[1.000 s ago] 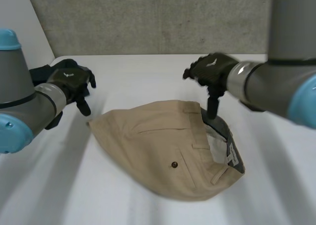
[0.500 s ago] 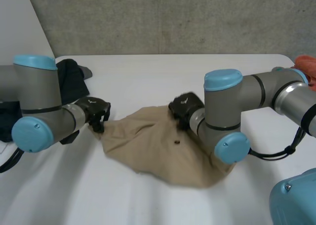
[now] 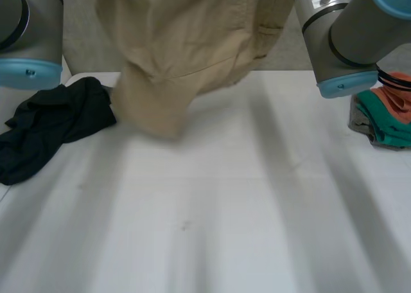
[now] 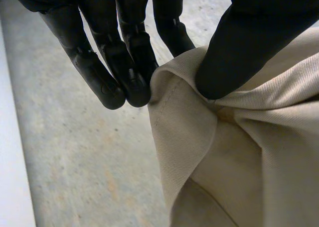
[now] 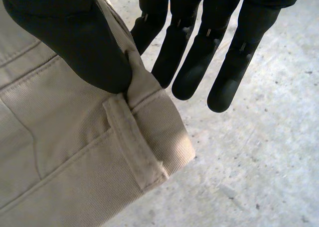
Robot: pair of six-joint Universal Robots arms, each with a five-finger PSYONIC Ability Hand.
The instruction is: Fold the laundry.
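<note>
Above the table [image 3: 212, 229], khaki trousers [image 3: 186, 42] hanging, left hand [image 4: 127, 53] pinching an edge, right hand [image 5: 192, 53] pinching waistband [image 5: 149, 82].

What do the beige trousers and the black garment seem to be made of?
The beige trousers: probably cotton twill, matte; fine diagonal ribs and stitched seams show close up. The black garment: soft, thin, matte cloth, perhaps jersey; it lies crumpled in limp folds, its weave unreadable.

Tan trousers [image 3: 186, 49] above white table [image 3: 225, 209]
</note>
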